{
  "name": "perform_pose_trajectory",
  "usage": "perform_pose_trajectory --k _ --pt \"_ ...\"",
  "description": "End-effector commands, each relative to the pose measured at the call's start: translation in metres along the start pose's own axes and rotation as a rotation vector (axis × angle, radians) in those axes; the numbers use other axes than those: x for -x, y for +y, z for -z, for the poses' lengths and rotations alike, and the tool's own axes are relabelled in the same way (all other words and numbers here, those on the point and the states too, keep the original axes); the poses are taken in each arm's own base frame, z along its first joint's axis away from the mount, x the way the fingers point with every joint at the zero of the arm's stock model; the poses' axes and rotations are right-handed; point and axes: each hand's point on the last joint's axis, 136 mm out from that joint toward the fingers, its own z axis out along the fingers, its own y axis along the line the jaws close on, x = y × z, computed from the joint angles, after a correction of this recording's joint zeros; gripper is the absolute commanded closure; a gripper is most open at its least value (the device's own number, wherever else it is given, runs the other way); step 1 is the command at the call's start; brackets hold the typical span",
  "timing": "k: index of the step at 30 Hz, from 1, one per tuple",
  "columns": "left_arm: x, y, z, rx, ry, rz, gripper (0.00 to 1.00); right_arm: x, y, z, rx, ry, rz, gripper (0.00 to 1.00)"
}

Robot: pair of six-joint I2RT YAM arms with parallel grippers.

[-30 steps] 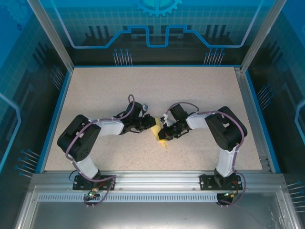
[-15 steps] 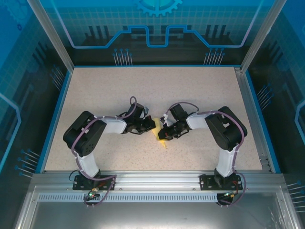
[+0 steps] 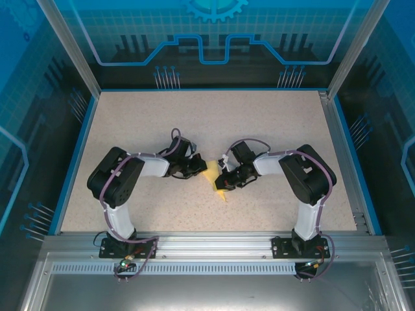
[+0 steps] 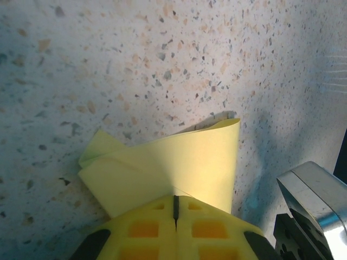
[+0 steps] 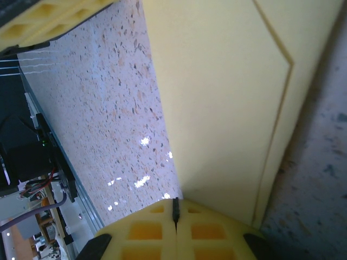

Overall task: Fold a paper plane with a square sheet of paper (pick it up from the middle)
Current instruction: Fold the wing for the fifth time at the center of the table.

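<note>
The pale-yellow sheet of paper (image 3: 212,173), folded into several layers, is held between both grippers just above the middle of the table. In the left wrist view the paper (image 4: 179,157) fans out from my left gripper (image 4: 175,201), whose yellow fingers are shut on its near edge. My right gripper (image 5: 175,205) is shut on the opposite edge of the paper (image 5: 217,97), where a layered fold line runs. From above, the left gripper (image 3: 201,170) and right gripper (image 3: 224,182) face each other, and a pointed tip of paper (image 3: 222,194) sticks out toward the front.
The speckled tabletop (image 3: 259,123) is bounded by a blue rim and clear enclosure walls. A metal rail (image 3: 207,241) carrying both arm bases runs along the near edge. Part of the right arm's metal housing (image 4: 314,200) sits close to the left gripper.
My left gripper has closed on the paper's edge, and the left arm's elbow has swung inward. The right arm and its grip have stayed put.
</note>
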Motion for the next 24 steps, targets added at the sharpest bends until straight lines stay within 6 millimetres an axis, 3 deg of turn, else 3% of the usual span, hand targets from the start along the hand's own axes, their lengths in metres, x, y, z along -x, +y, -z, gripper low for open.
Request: perform_pose_trajectory --k 1,14,21,24 --pt "0.015 0.024 -0.002 0.07 -0.024 0.005 0.94 -0.023 -0.045 -0.005 -0.161 0.046 -0.081 1.0" --pt "0.048 0.02 0.016 0.041 -0.054 -0.019 0.92 -0.022 -0.04 -0.005 -0.139 0.05 -0.068 1.0" --pt "0.061 -0.024 0.059 -0.023 -0.132 -0.075 0.87 -0.017 -0.038 -0.003 -0.142 0.033 -0.068 1.0" --pt "0.053 -0.04 0.071 -0.06 -0.14 -0.094 0.87 -0.015 -0.036 -0.004 -0.134 0.026 -0.071 1.0"
